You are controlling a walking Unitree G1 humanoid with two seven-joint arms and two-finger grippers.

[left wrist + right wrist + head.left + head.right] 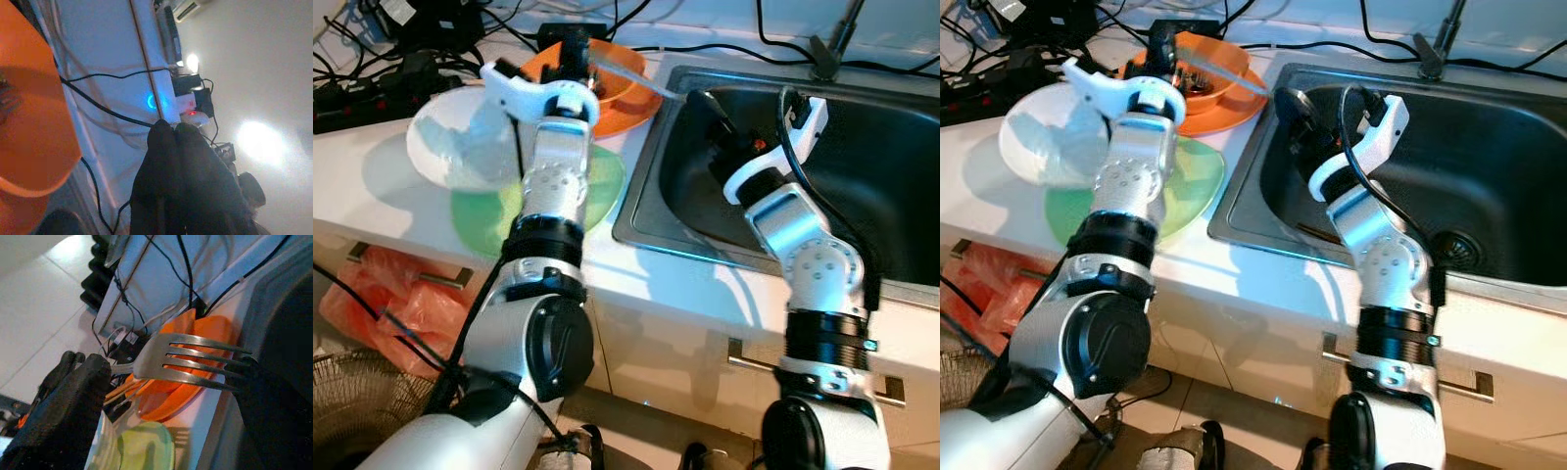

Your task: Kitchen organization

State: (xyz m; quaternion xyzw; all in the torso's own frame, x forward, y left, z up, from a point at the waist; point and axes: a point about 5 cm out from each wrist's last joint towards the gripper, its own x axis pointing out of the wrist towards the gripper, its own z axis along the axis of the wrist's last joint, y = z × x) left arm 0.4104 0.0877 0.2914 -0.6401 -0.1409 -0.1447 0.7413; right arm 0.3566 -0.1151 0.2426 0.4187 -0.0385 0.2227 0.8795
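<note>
Your sink [862, 264] sits right in counter [372, 186]; bowl [626, 93] behind plate [602, 186], white dish [435, 147] left; fork [190, 363] between right gripper [161, 387] fingers.

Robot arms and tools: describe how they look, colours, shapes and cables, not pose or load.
Both arms are silver-white jointed segments with dimpled round housings and black ring collars. The left arm ends in a white bracket and its tool has black fingers. A black cable loops along the right arm, whose tool has two long, matte black, textured fingers.
</note>
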